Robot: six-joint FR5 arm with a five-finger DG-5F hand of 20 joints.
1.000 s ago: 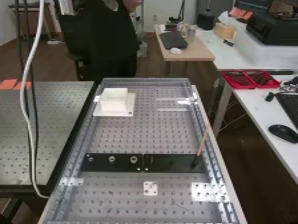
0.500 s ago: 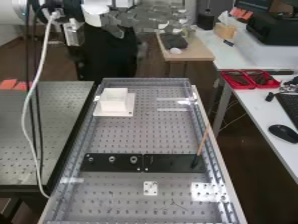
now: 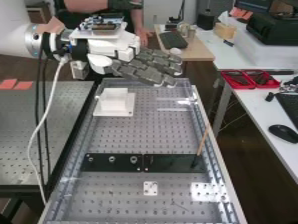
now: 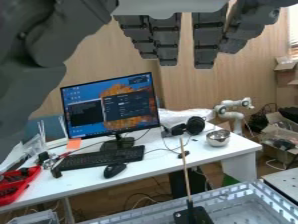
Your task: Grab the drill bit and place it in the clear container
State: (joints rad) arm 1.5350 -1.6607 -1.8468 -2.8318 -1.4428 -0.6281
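Grey hand [image 3: 136, 68] — fingers [image 3: 152, 75] straight, tan stick [image 3: 202, 141] apart

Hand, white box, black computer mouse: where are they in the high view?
hand [image 3: 146, 75]: high view, on a dark finger
white box [image 3: 114, 104]: high view, on its near face
black computer mouse [image 3: 284, 133]: high view, on its top shell

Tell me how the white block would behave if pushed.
The white block sits on a wider flat base, so it would probably slide, if loose, rather than tip. Its flat faces make rolling unlikely, and its straight edges suggest it is stiff.
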